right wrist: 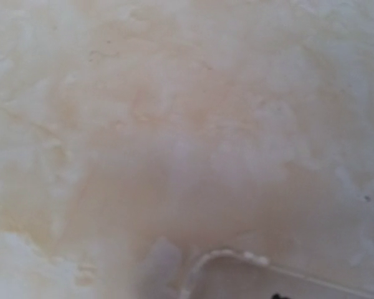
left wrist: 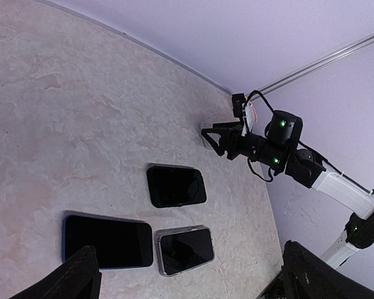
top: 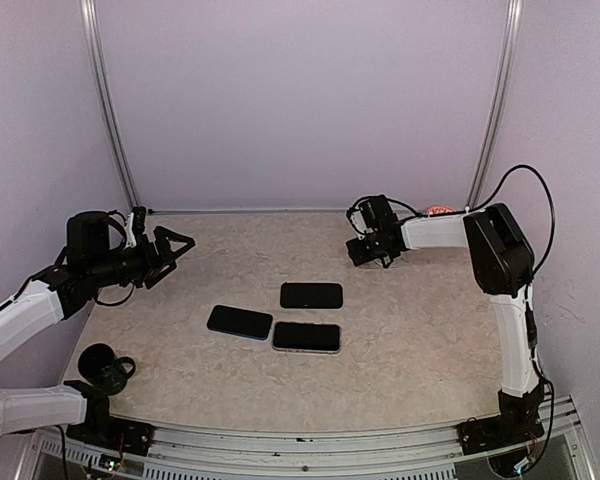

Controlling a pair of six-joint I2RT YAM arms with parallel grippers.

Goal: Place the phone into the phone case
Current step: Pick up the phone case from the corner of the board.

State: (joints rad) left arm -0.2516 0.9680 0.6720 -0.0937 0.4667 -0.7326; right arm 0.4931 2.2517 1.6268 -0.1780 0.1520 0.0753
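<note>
Three dark slabs lie mid-table. A phone with a blue rim (top: 239,322) (left wrist: 106,240) is on the left. A phone in a clear, silvery-edged phone case (top: 306,337) (left wrist: 184,251) lies beside it. An all-black one (top: 311,295) (left wrist: 176,185) lies behind them. My left gripper (top: 175,243) (left wrist: 190,246) hangs open and empty above the table's left side. My right gripper (top: 372,248) (left wrist: 213,136) is low at the back right, fingers apart. In the blurred right wrist view the rounded corner of a clear case (right wrist: 227,256) lies on the table close below.
The beige table (top: 410,340) is enclosed by pale walls with metal corner posts (top: 492,110). A small orange-red object (top: 440,210) sits at the back wall behind the right arm. The left arm's black base (top: 105,368) stands at the near left edge.
</note>
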